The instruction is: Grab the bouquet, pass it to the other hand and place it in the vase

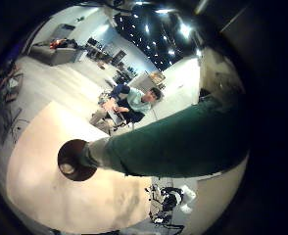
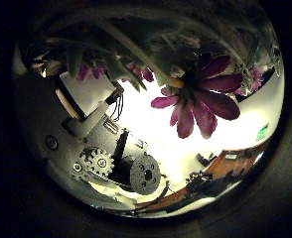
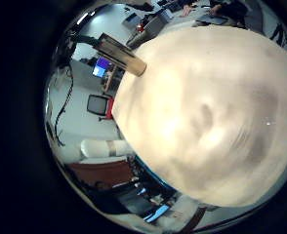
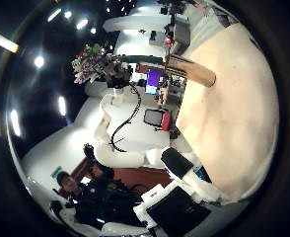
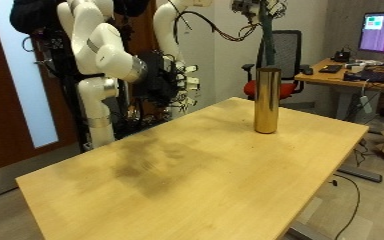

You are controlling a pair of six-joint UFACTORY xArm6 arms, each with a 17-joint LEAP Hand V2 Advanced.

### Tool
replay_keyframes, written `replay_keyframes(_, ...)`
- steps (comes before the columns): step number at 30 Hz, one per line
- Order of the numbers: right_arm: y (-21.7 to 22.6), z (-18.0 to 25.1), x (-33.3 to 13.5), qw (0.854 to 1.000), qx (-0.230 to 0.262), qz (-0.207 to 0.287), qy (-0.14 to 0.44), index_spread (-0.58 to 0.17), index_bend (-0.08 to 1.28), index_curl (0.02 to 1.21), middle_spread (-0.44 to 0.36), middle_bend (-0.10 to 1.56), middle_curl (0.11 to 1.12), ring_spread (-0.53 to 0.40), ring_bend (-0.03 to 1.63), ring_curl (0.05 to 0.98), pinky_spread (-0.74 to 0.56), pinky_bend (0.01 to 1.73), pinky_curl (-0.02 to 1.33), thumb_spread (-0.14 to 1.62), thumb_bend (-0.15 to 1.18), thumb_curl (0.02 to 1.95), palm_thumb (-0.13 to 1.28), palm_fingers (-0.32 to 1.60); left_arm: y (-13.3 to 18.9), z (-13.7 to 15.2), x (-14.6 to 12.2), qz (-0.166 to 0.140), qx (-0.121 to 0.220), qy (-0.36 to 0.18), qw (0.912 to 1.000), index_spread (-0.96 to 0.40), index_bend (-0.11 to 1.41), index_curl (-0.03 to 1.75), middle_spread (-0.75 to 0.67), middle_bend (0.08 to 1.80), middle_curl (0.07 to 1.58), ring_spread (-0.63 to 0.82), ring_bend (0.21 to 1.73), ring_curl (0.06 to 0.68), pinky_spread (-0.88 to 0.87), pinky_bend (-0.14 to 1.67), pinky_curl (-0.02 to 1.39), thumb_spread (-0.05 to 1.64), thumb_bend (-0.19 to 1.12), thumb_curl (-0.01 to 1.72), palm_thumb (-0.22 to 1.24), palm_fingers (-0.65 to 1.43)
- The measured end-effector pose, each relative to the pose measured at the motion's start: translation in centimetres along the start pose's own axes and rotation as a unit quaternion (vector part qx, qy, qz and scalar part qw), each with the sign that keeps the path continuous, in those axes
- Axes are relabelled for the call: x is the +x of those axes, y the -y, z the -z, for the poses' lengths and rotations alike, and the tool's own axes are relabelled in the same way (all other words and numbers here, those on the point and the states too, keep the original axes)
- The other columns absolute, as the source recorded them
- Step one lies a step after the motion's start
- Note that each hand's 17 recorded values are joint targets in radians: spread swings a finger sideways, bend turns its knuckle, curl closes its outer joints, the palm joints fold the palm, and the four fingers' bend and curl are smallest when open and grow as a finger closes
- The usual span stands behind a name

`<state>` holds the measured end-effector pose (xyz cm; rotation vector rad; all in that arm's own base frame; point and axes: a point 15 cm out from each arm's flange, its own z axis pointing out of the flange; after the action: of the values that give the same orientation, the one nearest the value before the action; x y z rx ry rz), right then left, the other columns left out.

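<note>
The wooden bench [image 5: 179,170] fills the foreground, and both white arms come in at about 10 o'clock from its middle. The nearer right arm is bent low, its forearm reaching toward the bench's far edge. The farther left arm rises to the top of the outside view and reaches across over the far corner. A tall gold vase [image 5: 267,100] stands upright on the bench at about 1 o'clock from its middle, close to the far edge. The bouquet [image 5: 265,40] hangs upright straight above it at 12 o'clock. Its dark green wrapped stem points down, with its lower end at the vase's mouth. From the left palm, the green wrap [image 1: 173,137] runs out from the hand to the dark round vase mouth [image 1: 75,160] below. The purple flowers [image 2: 198,94] lie close against that palm, beside its white fingers [image 2: 81,99]. The left hand [image 4: 115,74] sits high on the bouquet just under the blooms, its fingers closed round the stem. The right hand [image 5: 179,85] hangs at about 9 o'clock from the vase, well apart from it and beyond the bench's far edge. Its fingers are loosely spread and hold nothing. Its palm faces the bench top [image 3: 202,107] and the vase [image 3: 124,56].
</note>
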<state>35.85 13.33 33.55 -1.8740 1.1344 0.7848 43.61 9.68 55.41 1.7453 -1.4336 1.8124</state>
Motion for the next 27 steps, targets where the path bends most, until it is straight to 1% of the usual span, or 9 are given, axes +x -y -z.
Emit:
replay_keyframes(14, 0.3, 0.1, 0.2, 1.000, -0.001, -0.001, 0.001, -0.396, 0.15, 0.21, 0.111, 0.17, 0.24, 0.200, 0.36, 0.258, 0.38, 0.47, 0.32, 0.96, -0.03, 0.37, 0.60, -0.06, -2.0, -1.8, -3.5, 0.018, -0.019, -0.007, 0.9996, -0.61, 0.28, 1.57, -0.57, 1.05, 1.06, -0.42, 1.41, 0.587, -0.58, 1.10, 0.73, 0.17, -0.03, 0.93, 1.09, 1.06)
replay_keyframes(19, 0.3, 0.0, 0.3, 1.000, -0.001, -0.002, 0.002, -0.389, 0.15, 0.21, 0.111, 0.17, 0.24, 0.201, 0.35, 0.259, 0.38, 0.47, 0.32, 0.96, -0.03, 0.37, 0.61, -0.05, -3.2, -1.7, -5.2, 0.015, -0.019, -0.003, 0.9997, -0.58, 0.17, 1.57, -0.56, 0.98, 1.07, -0.43, 1.35, 0.572, -0.61, 1.15, 0.72, 0.36, -0.06, 0.85, 0.87, 0.96)
replay_keyframes(20, 0.3, 0.0, 0.3, 1.000, -0.002, -0.002, 0.002, -0.389, 0.15, 0.22, 0.111, 0.17, 0.24, 0.201, 0.35, 0.259, 0.38, 0.47, 0.32, 0.96, -0.03, 0.37, 0.61, -0.05, -3.5, -1.6, -5.6, 0.014, -0.020, 0.000, 0.9997, -0.57, 0.16, 1.57, -0.57, 0.97, 1.07, -0.44, 1.34, 0.568, -0.61, 1.15, 0.71, 0.41, -0.06, 0.83, 0.83, 0.90)
replay_keyframes(21, 0.3, 0.0, 0.3, 1.000, -0.002, -0.002, 0.002, -0.388, 0.16, 0.22, 0.111, 0.17, 0.24, 0.201, 0.34, 0.259, 0.38, 0.47, 0.32, 0.96, -0.03, 0.37, 0.61, -0.05, -3.8, -1.6, -5.9, 0.014, -0.023, 0.005, 0.9996, -0.55, 0.15, 1.54, -0.55, 0.93, 1.07, -0.46, 1.25, 0.563, -0.62, 1.10, 0.71, 0.52, -0.09, 0.78, 0.72, 0.62)
replay_keyframes(22, 0.3, 0.0, 0.3, 1.000, -0.001, -0.002, 0.002, -0.387, 0.15, 0.22, 0.111, 0.17, 0.24, 0.201, 0.34, 0.259, 0.38, 0.47, 0.32, 0.96, -0.03, 0.37, 0.61, -0.05, -4.2, -1.5, -6.3, 0.015, -0.026, 0.010, 0.9995, -0.52, 0.18, 1.49, -0.52, 0.88, 1.04, -0.43, 1.18, 0.534, -0.59, 0.95, 0.68, 0.69, -0.08, 0.70, 0.59, 0.39)
replay_keyframes(23, 0.3, 0.0, 0.3, 1.000, -0.001, -0.002, 0.002, -0.387, 0.15, 0.22, 0.108, 0.17, 0.24, 0.201, 0.34, 0.259, 0.38, 0.47, 0.32, 0.96, -0.03, 0.37, 0.61, -0.05, -4.5, -1.4, -6.7, 0.015, -0.028, 0.013, 0.9994, -0.49, 0.21, 1.44, -0.46, 0.80, 1.01, -0.34, 1.08, 0.519, -0.44, 0.77, 0.65, 0.77, -0.08, 0.64, 0.52, 0.11)
replay_keyframes(24, 0.3, 0.0, 0.3, 1.000, -0.001, -0.002, 0.002, -0.387, 0.15, 0.22, 0.106, 0.17, 0.24, 0.201, 0.34, 0.259, 0.38, 0.47, 0.32, 0.96, -0.03, 0.37, 0.61, -0.05, -4.6, -1.4, -7.0, 0.017, -0.028, 0.014, 0.9993, -0.46, 0.22, 1.41, -0.42, 0.73, 0.98, -0.27, 1.03, 0.489, -0.34, 0.66, 0.61, 0.80, -0.07, 0.62, 0.50, 0.01)
replay_keyframes(25, 0.3, 0.0, 0.2, 1.000, -0.002, -0.001, 0.002, -0.386, 0.15, 0.23, 0.104, 0.17, 0.24, 0.201, 0.34, 0.260, 0.38, 0.47, 0.32, 0.96, -0.03, 0.37, 0.61, -0.05, -4.7, -1.2, -7.2, 0.019, -0.027, 0.015, 0.9994, -0.39, 0.19, 1.33, -0.28, 0.56, 0.90, -0.13, 0.95, 0.430, -0.14, 0.54, 0.54, 0.85, -0.06, 0.56, 0.46, -0.09)
replay_keyframes(27, 0.3, -0.1, 0.2, 1.000, -0.003, 0.000, 0.002, -0.386, 0.16, 0.23, 0.103, 0.17, 0.24, 0.201, 0.34, 0.260, 0.38, 0.46, 0.32, 0.96, -0.03, 0.37, 0.61, -0.04, -4.8, -1.0, -7.4, 0.023, -0.022, 0.015, 0.9994, -0.19, 0.06, 1.15, 0.05, 0.32, 0.75, 0.16, 0.84, 0.355, 0.19, 0.50, 0.46, 0.87, -0.06, 0.49, 0.38, -0.23)
